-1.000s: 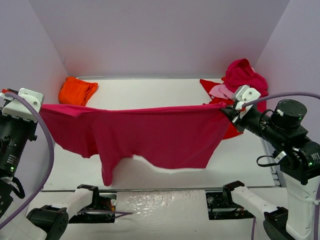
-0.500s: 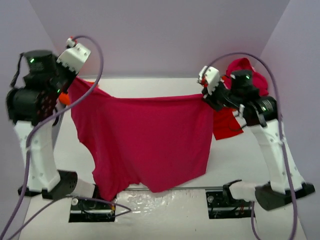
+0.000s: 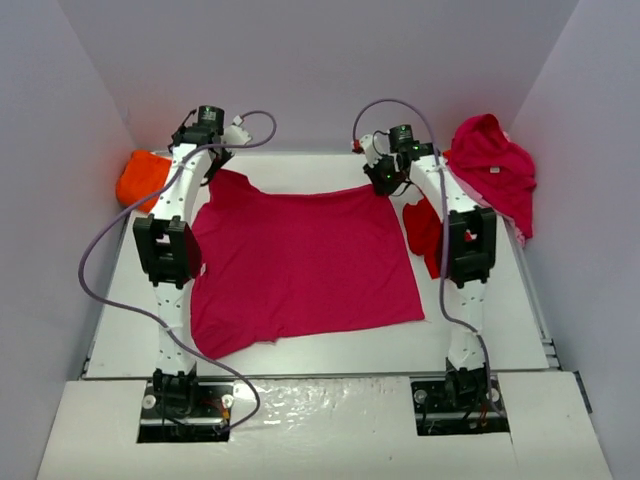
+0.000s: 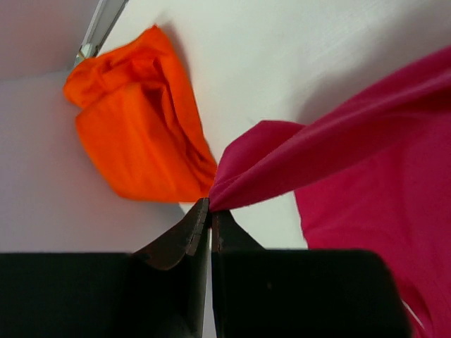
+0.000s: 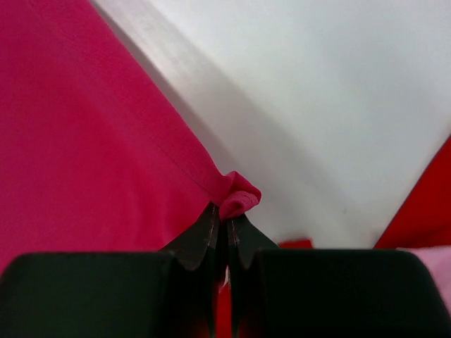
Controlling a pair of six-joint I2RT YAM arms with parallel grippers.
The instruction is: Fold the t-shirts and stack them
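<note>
So the magenta t-shirt (image 3: 300, 260) is lying spread mostly flat on the white table (image 3: 120, 330), far edge pulled pretty straight btwn the two claws. At its far-left corner the left gripper (image 3: 220, 168) has its jaws pinched together on a fold of the cloth; the wrist cam shows the tips (image 4: 210, 215) clamped right on the fabric (image 4: 366, 183). Same deal at the far-right corner: the right gripper (image 3: 384, 182) is squeezed tight on a little bunched bit of hem, v clear close up (image 5: 227, 215).

Edges/room: the shirt's near hem runs slanted, w/ a sleeve poking out at the near-left, stopping short of the table's front edge. There's a bare strip of table left of the shirt and a wider bare patch off its near-right corner.

Other stuff, all relative to that shirt:
- orange t-shirt (image 3: 140, 178), bundled up, just left of the far-left corner, against the side wall (image 3: 60, 150)
- bright red t-shirt (image 3: 425, 228), right beside the right edge, partly hidden by the right arm
- crimson t-shirt heap (image 3: 492, 165), further right, by the far-right wall
- a scrap of light pink cloth (image 5: 433, 271) next to the red one
</note>
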